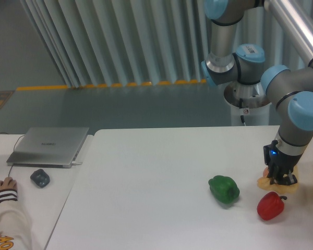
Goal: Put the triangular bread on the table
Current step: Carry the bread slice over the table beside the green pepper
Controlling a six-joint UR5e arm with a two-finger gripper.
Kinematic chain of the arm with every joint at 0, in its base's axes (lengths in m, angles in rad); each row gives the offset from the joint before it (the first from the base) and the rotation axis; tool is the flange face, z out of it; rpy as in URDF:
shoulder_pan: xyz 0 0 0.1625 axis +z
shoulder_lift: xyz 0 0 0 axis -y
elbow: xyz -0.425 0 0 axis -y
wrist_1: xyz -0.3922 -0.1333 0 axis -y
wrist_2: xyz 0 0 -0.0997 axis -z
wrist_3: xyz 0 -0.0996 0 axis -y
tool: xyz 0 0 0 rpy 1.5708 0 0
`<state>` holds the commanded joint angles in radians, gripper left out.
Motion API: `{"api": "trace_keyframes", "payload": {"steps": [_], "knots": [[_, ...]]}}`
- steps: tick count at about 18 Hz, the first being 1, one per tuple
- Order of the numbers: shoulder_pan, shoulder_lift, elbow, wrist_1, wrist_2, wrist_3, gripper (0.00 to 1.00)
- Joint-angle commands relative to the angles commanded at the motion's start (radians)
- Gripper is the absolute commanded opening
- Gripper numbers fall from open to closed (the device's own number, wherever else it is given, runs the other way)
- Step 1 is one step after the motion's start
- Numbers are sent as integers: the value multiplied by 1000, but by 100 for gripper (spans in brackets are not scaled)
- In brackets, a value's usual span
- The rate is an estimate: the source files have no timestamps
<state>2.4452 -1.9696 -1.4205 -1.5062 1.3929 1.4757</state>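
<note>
Mainly the risk is crowding: the gripper [279, 178] is over the right side of the table [146, 177] with the triangular bread [265, 182] pinched in its fingers, and the red pepper [270, 205] sits just below and beside it, with an egg apparently tucked behind the fingers, mostly hidden so I can't confirm where. If the bread comes down right here it could land on the pepper's stem or shoulder and tip, or the fingers could nudge the pepper and roll it as they part. Only pale edges of the bread show either side of the fingers, so grip depth is unclear; a shallow pinch might let it twist or drop early. Whether the bread already touches the tabletop I can't tell. Green pepper [224, 189] is further left, clear of trouble. Pose: arm reaches in from the upper right, forearm sloping down, wrist vertical, tool pointing straight down, jaws clamped on the bread. Laptop [49, 146], mouse [40, 177] and a person's hand [3, 186] are far left, irrelevant.
</note>
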Motion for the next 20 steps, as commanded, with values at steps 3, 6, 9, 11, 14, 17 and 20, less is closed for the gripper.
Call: {"api": "trace_keyframes", "payload": {"steps": [3, 6, 9, 11, 14, 17, 20], "knots": [[-3, 28, 3, -35, -34, 0, 18], [-26, 31, -9, -39, -28, -5, 18], [-52, 31, -44, -28, -16, -12, 19], [-66, 32, -49, -29, 18, -12, 19], [-83, 38, -51, -29, 20, -14, 23], [-83, 37, -51, -23, 15, -14, 70], [-83, 34, -51, 0, 17, -14, 100]]}}
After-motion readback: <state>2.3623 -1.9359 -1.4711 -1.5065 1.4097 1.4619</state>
